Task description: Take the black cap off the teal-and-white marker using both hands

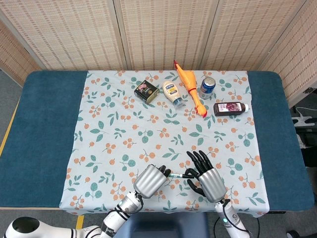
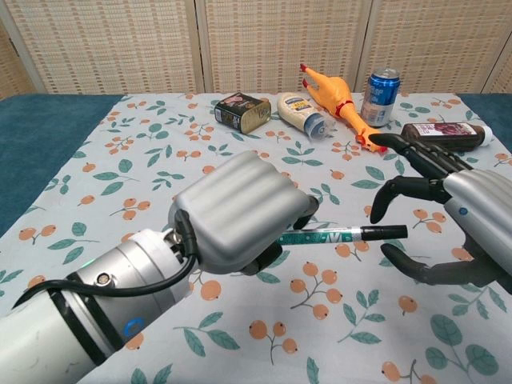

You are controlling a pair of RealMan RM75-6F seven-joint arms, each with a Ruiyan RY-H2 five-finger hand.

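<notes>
Now left hand (image 2: 240, 210) grips marker (image 2: 324, 235) level, fist closed; right hand (image 2: 448, 220) spread wide beside black cap (image 2: 385, 232), not touching.
</notes>
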